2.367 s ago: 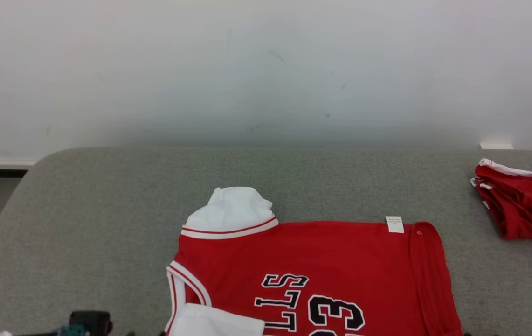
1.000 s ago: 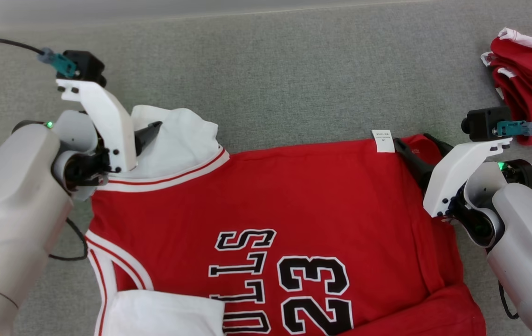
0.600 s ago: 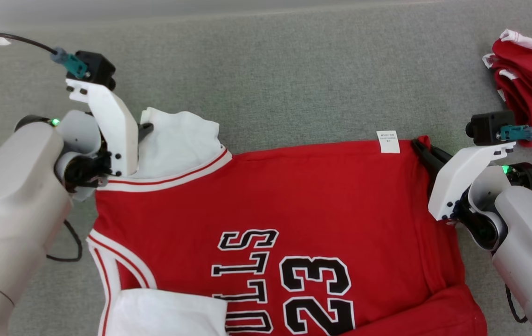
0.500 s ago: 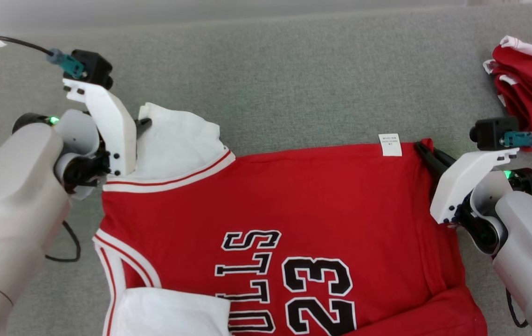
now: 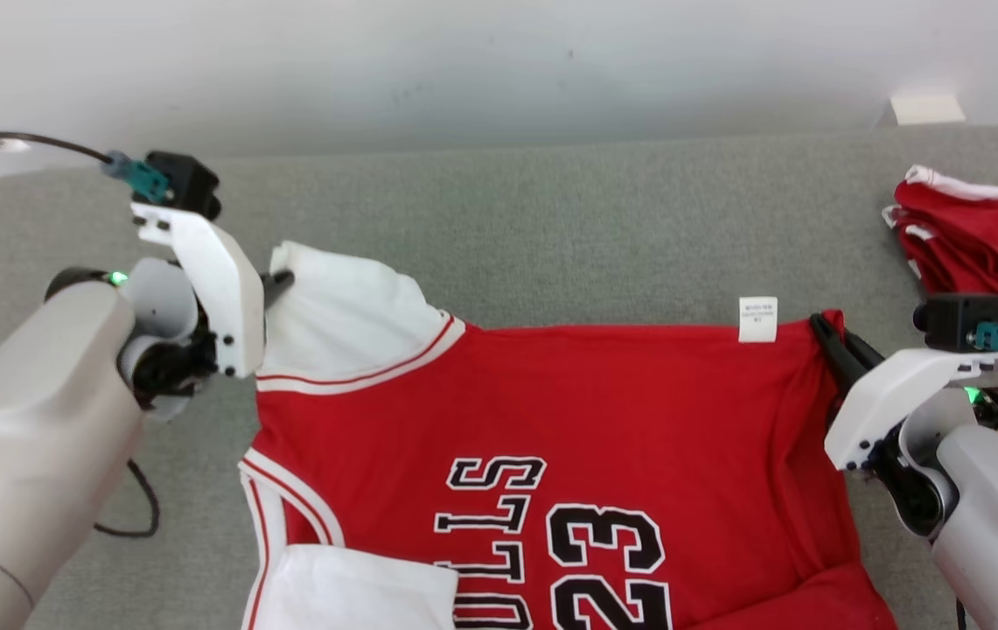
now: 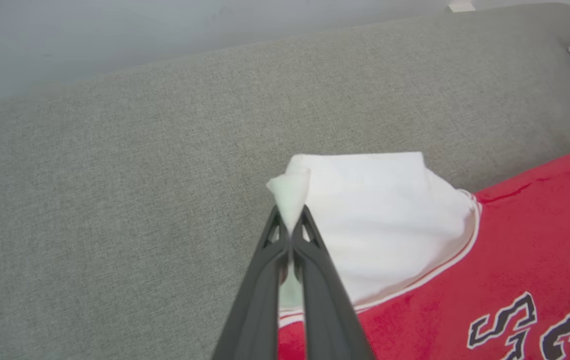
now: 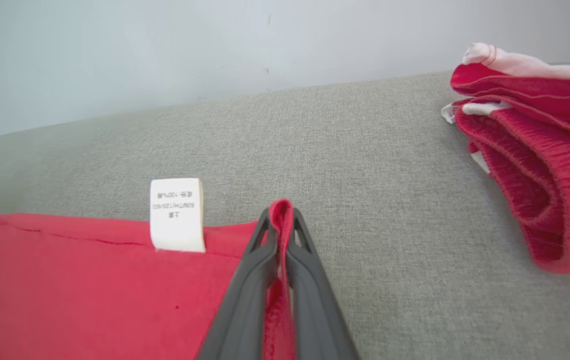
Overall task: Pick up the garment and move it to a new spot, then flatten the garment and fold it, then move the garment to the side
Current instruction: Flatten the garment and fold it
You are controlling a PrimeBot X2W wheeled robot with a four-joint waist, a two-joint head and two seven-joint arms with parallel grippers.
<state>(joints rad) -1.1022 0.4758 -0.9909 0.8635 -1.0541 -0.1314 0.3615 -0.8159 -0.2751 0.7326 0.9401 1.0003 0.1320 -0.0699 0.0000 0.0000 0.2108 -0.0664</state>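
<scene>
Since one second ago both pairs of fingers have closed on the garment (image 5: 568,394): the left gripper (image 6: 289,225) clamps its white sleeve (image 6: 374,210), the right gripper (image 7: 279,220) its red hem corner (image 7: 281,206). Its far edge is held up at both ends, the rest lying on the grey surface (image 5: 551,219).

you lose the lower part of the jersey (image 5: 551,411) below the head view's bottom edge, and its lettering (image 5: 499,525) is cut through there. the print on the white label (image 7: 177,214) is too small for you to read. the left gripper (image 5: 282,280) is mostly hidden behind its white camera bracket (image 5: 205,289). the red pile (image 5: 980,236) runs off the right edge; you cannot tell how many pieces it holds. how far the hem reaches into the right gripper (image 7: 281,215) is hidden from you.
</scene>
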